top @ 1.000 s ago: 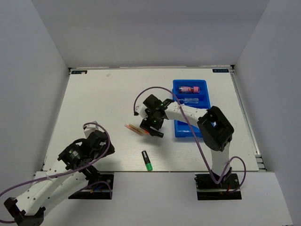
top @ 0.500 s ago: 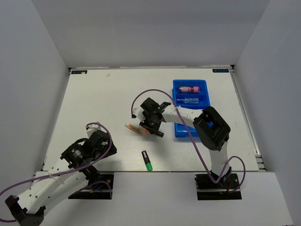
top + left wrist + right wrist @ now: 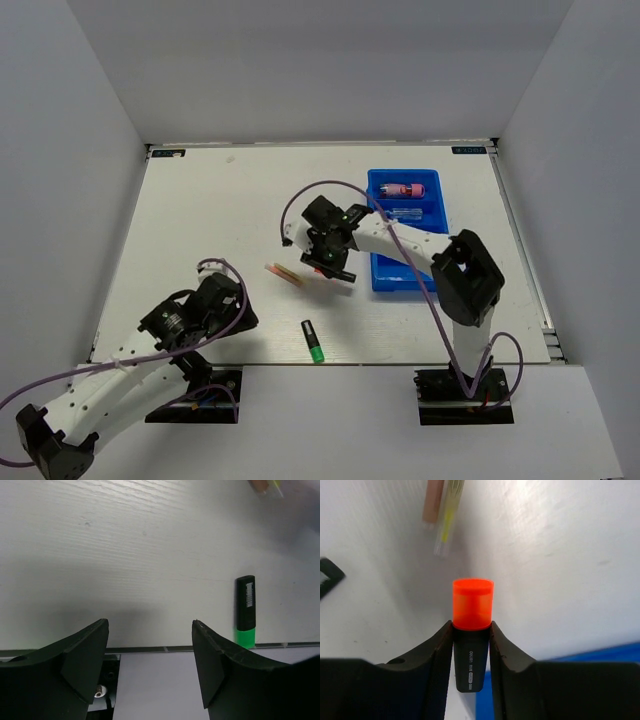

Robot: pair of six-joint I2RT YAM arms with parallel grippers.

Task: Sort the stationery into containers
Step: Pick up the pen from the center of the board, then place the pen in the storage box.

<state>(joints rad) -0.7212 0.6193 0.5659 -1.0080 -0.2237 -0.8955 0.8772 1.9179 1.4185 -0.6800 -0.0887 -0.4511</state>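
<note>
Left of the blue bin (image 3: pixel 372 185), over the worktop (image 3: pixel 220 210), the right jaws are clenched on the black barrel of one orange-capped highlighter (image 3: pixel 472 630). It looks light, stiff and smooth, so it is probably best pinched mid-barrel. The left jaws stand released near one green-capped highlighter (image 3: pixel 245 611); two thin sticks (image 3: pixel 283 272) lie loose, and two items sit binned.

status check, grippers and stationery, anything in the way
Right gripper shut on orange-capped highlighter. Left gripper open, empty. Green-capped highlighter loose on table, thin sticks beside right gripper. Nothing blocking the blue bin.
</note>
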